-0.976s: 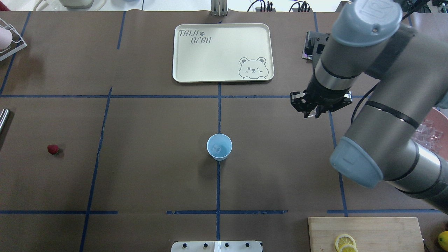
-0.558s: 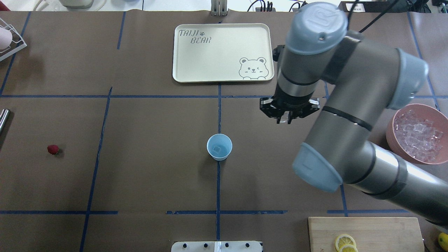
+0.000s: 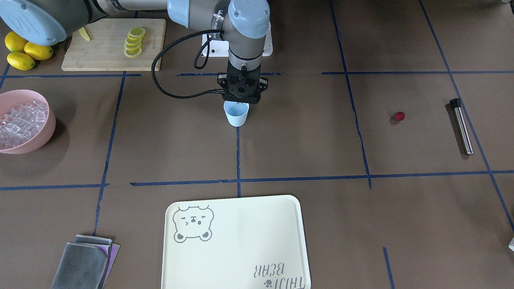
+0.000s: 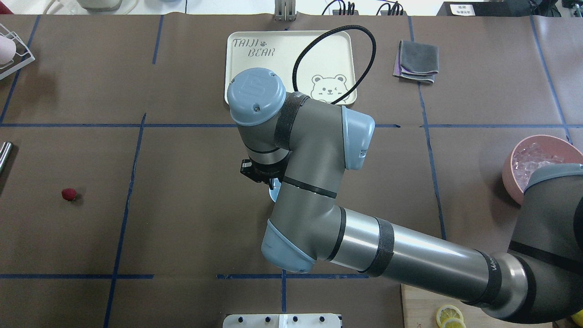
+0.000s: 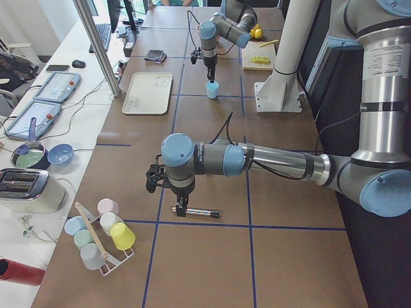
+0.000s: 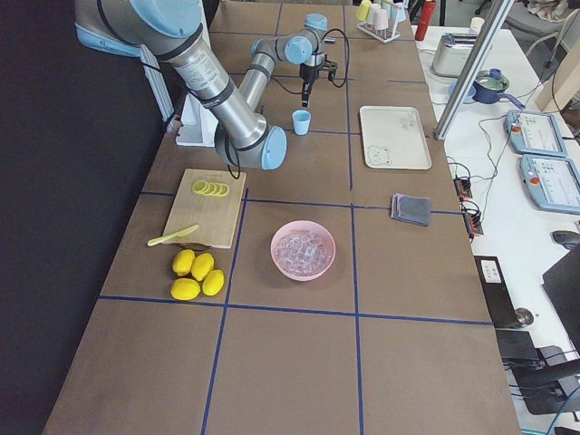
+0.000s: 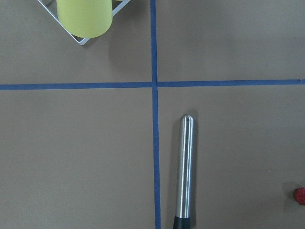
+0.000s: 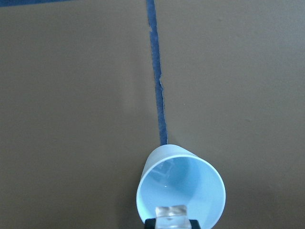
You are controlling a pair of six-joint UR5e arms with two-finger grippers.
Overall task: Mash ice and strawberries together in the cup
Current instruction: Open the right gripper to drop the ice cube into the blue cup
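Right gripper [image 3: 240, 100] hangs straight over the cup [image 3: 236, 116], and its wrist camera shows it pinched narrow on one clear ice cube [image 8: 171, 212], poised just above the rim. The cup stands upright directly beneath it, on the blue tape line. So it's early going: I read this as the ice-loading step, cube not yet let go. The strawberry [image 3: 398, 116] lies on the bare table well away from this gripper and the cup, and no mashing can start until it goes in. The metal rod [image 7: 185, 162], likely the masher, lies flat just below the left gripper [image 5: 182, 206], not picked up. Whether that gripper is wide or narrow I cannot tell, as only the side camera catches it. The bowl [image 3: 46, 132] with the pile of ice [image 3: 20, 120] sits far off on the right gripper's other side. From overhead the arm covers nearly all of the cup. Whether anything already rests on the cup's pale bottom is hard to make out.
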